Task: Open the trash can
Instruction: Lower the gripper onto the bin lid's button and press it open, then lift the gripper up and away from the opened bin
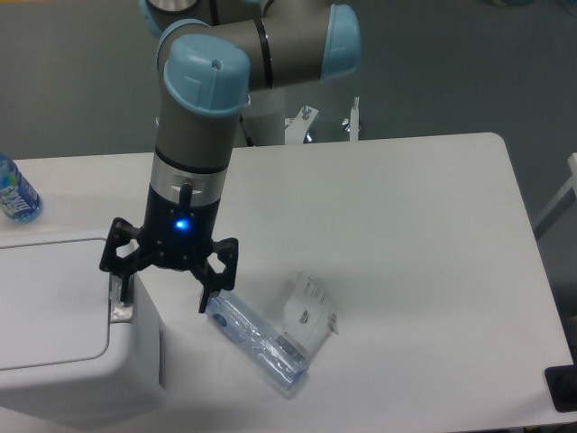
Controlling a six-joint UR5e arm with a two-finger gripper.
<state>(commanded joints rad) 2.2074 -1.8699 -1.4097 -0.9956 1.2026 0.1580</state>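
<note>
At the table's left front corner we see the trash can (63,334), its flat white lid down. Our gripper (162,290) hangs spread wide over the bin's right rim, one fingertip (118,290) on the grey push-button strip (120,298), the other outside the bin wall above a crushed clear plastic bottle (257,341) lying on the table (406,225). Another bottle (15,194) stands at the far left edge.

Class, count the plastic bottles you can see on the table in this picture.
2. One bottle stands at the far left edge, partly cut off. One crushed bottle lies on its side beside the trash can. More could be out of frame.
</note>
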